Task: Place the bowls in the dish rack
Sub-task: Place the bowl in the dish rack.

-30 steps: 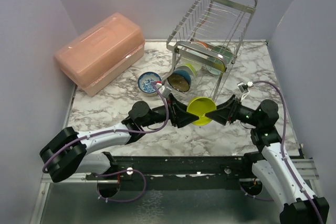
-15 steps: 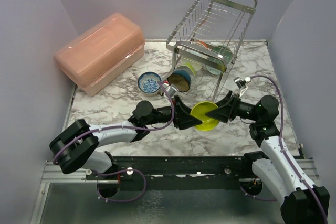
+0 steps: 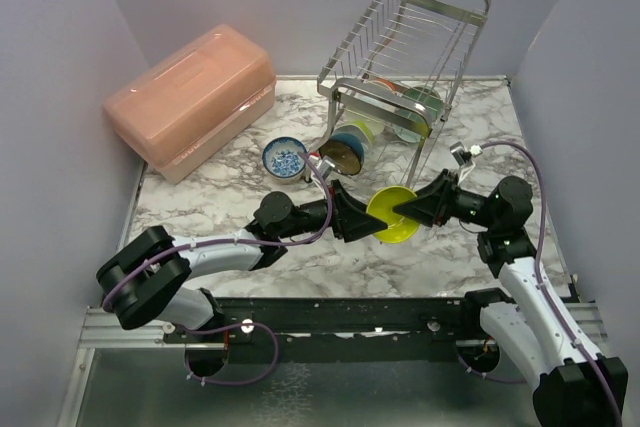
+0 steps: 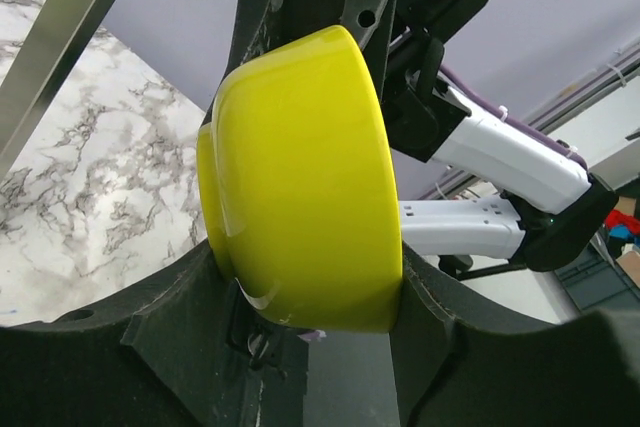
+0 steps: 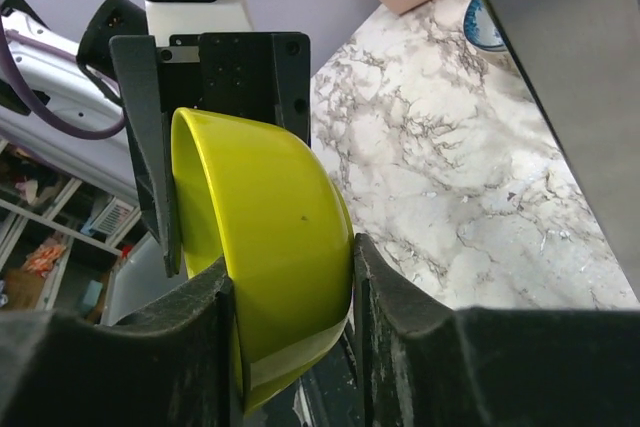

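Both my jaws grip the lime bowl (image 3: 392, 230): left gripper (image 3: 372, 222) at its 9 o'clock, right gripper (image 3: 403, 211) at 3. Likely rigid, slick, chippable; pinch the rim.

Bowl (image 3: 395, 217) in front of dish rack (image 3: 400, 42)

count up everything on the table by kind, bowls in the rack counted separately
bowls outside the rack: 2 (lime bowl, patterned bowl)
bowls in the rack: at least 3 (brown-lined blue bowl, another lime bowl, mint bowl); the wires may hide more
dish rack: 1
pink lidded box: 1
total: at least 7
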`<state>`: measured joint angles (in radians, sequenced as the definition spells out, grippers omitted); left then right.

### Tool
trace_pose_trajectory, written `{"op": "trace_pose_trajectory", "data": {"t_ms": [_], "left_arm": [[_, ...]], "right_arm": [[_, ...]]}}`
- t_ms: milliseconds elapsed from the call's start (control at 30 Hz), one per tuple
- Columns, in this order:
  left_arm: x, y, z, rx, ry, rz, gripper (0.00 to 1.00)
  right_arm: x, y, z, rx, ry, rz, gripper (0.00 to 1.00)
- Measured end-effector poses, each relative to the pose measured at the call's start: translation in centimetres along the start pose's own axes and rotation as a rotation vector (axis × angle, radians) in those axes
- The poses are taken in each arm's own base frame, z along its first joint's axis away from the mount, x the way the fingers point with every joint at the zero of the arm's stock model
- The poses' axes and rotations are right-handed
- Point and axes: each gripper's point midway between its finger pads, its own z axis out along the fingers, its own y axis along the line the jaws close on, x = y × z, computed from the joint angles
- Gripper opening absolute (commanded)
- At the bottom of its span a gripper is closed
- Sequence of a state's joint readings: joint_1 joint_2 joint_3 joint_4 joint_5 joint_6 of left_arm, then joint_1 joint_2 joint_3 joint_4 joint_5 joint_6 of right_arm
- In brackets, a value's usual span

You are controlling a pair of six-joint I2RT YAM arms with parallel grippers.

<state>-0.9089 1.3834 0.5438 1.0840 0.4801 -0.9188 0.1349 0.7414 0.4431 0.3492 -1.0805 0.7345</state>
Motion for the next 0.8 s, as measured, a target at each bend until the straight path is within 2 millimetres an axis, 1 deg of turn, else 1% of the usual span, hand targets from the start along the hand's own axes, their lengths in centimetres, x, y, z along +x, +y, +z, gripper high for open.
{"op": "trace_pose_trajectory", "data": {"t_ms": [100,133,233,300,367,433,600,700,800], "left_arm": [[0.0,-0.1,0.0,0.002,-0.001,-0.002,0.0],[-0.1,-0.1,0.0,0.005,-0.003,-0.001,0.0],[-0.2,-0.2,0.0,0.009,-0.007,0.001,0.0],[-0.2,-0.2,0.0,0.011,-0.007,0.005,0.0],[-0.3,-0.2,0.0,0.015,-0.008,0.016,0.0],[-0.3,-0.1,-0.1,0.014,-0.007,0.022,0.0],[-0.2,0.2,-0.4,0.01,-0.001,0.036,0.0],[0.1,0.2,-0.7,0.019,0.015,0.042,0.0],[0.3,-0.4,-0.9,0.044,0.034,0.055,0.0]], "right_arm": [[-0.1,0.0,0.0,0.01,0.008,-0.002,0.02],[-0.2,0.1,0.0,0.011,0.009,-0.004,0.11],[-0.3,0.2,0.0,0.013,0.012,-0.006,0.53],[-0.3,0.4,-0.1,0.011,0.022,0.007,0.69],[0.2,1.1,-0.2,-0.014,0.052,0.035,0.8],[0.5,1.6,-0.2,-0.036,0.076,0.045,0.87],[1.6,2.1,-0.5,-0.08,0.135,0.077,0.96],[2.0,2.5,-0.6,-0.115,0.166,0.093,0.98],[2.4,3.1,-0.9,-0.153,0.197,0.097,0.99]]}}
